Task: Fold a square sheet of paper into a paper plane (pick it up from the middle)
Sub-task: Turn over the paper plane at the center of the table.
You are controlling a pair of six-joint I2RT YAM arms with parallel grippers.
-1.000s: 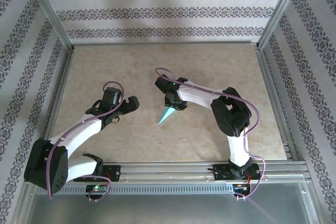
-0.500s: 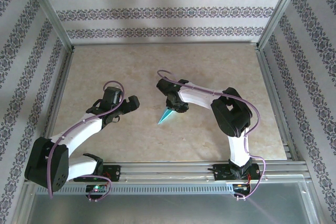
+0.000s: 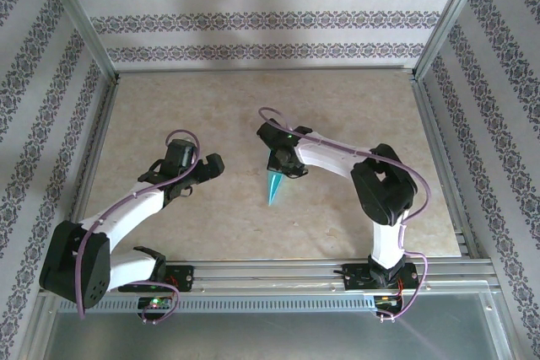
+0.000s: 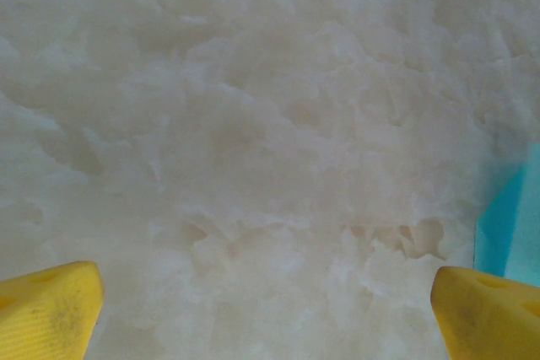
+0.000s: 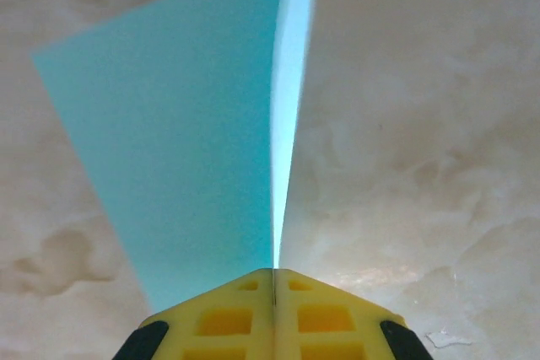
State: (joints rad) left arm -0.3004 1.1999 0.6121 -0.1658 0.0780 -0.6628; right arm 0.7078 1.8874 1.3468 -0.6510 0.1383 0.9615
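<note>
Light-blue paper plane [image 3: 274, 185] near the middle of the counter [image 3: 169, 107], point toward the near edge, its upright fold pinched between the closed right fingers [image 5: 228, 318] at the broad end, left fingers [image 4: 51, 309] spread wide and empty, apart on its left.

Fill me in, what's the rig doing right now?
The right gripper is shut on a light-blue paper plane, pinching it along its fold near the middle of the table. The plane's tip points toward the arm bases. The left gripper is open, holds nothing, and sits to the left of the plane. I can't tell whether the plane is off the surface.
</note>
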